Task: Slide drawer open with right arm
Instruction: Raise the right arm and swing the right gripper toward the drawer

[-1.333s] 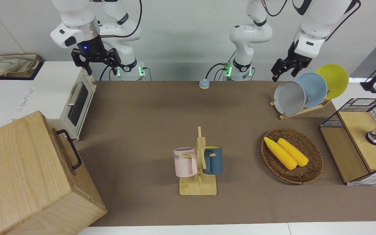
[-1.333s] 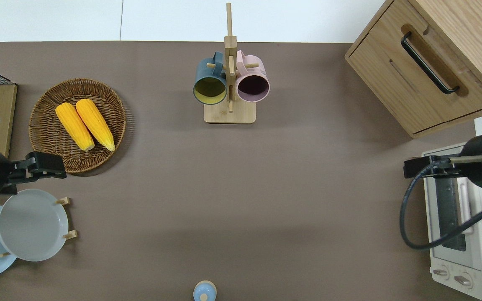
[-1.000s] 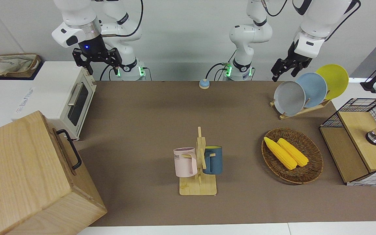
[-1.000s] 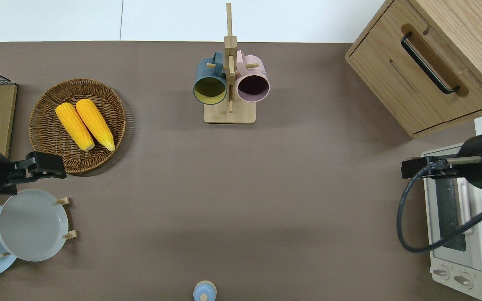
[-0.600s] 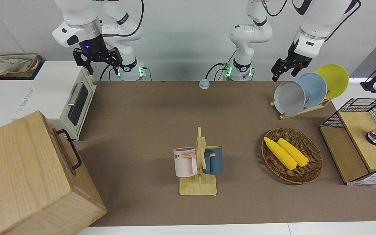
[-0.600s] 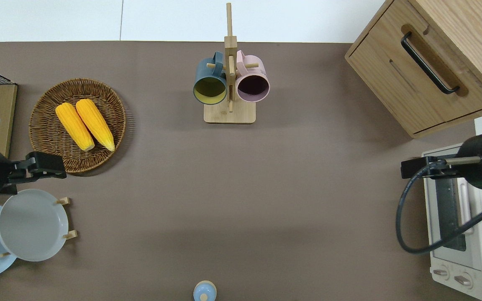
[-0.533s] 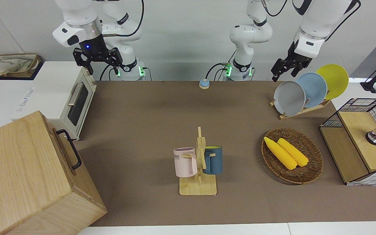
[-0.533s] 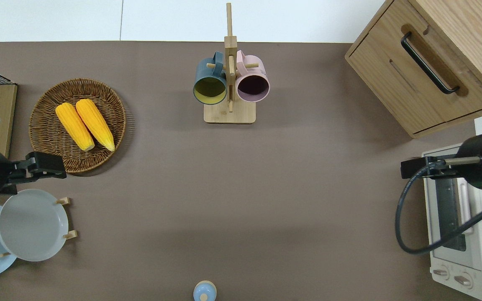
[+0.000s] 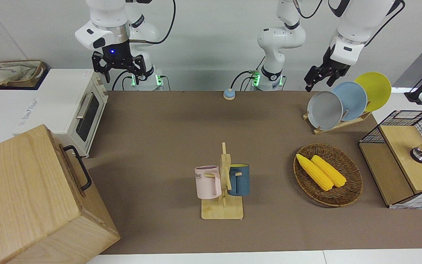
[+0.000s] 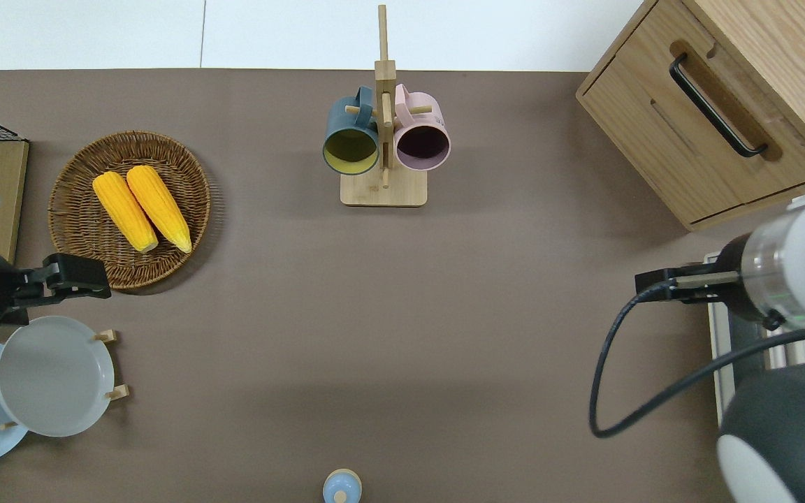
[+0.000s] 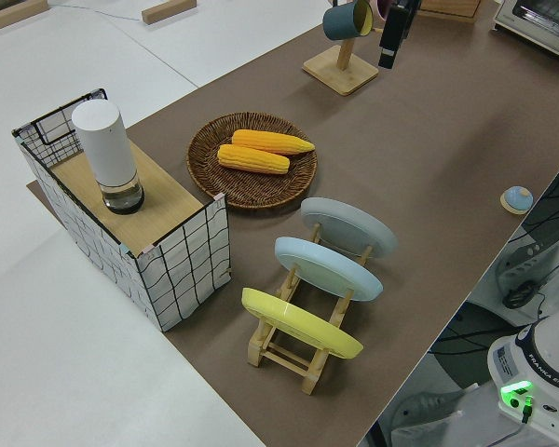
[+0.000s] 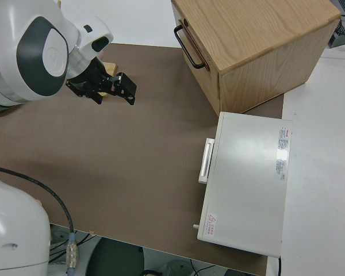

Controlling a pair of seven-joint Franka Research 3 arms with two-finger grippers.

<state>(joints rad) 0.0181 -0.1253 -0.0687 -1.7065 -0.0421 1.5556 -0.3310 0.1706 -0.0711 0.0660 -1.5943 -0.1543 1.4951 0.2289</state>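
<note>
Drawer (image 10: 706, 133) shut, flush in the big oak cabinet (image 9: 28, 198) at the right arm's end of the table, farther from the robots than the toaster oven (image 9: 75, 110); black bar handle (image 10: 717, 105) untouched, set in a recess on the cabinet's front; right gripper (image 9: 117, 69) up in the air, fingers spread wide and holding nothing, over bare table (image 10: 444, 314) just off the toaster oven's door, well apart from the handle; blue light visible on its body; left arm parked, its gripper (image 9: 319, 79) spread. Judged stage: approach only, no contact yet. Risks from here: the cabinet sits skewed to the table edge, so fingers not turned to match the bar could straddle it crookedly and slip off; the recess is shallow, so a fingertip coming in too deep may jam against wood; a pull off the drawer's own line could bind it or drag the whole cabinet; a low path might clip the toaster oven's corner; mug stand (image 10: 383, 140) stands toward the middle, well apart and unlikely to interfere.
</note>
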